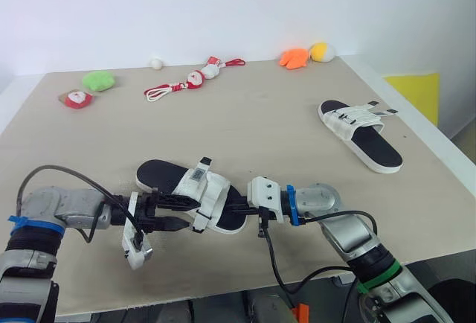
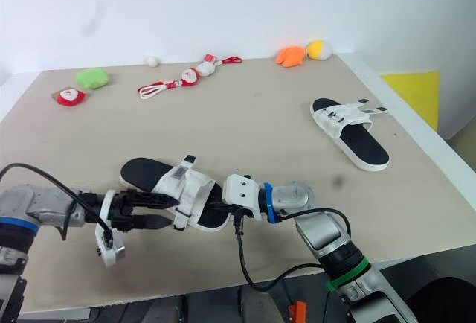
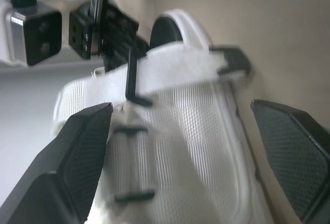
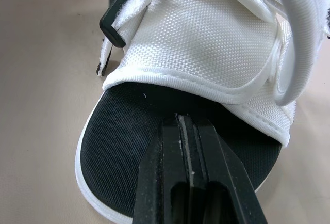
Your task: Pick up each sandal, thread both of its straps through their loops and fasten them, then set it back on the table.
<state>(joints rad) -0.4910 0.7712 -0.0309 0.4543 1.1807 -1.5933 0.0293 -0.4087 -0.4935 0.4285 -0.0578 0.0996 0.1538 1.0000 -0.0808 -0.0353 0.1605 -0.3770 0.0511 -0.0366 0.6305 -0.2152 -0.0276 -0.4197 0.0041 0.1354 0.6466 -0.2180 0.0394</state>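
Left jaws stand released around the near sandal's (image 1: 160,175) white strap (image 1: 195,178). Right jaws are clenched, apparently pressing its black footbed (image 4: 118,146) on the counter (image 1: 260,122).

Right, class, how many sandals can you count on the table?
2. The near sandal lies well in from the front edge of the table, between the left gripper and right gripper; the far sandal lies alone toward the right side. None seems hidden.
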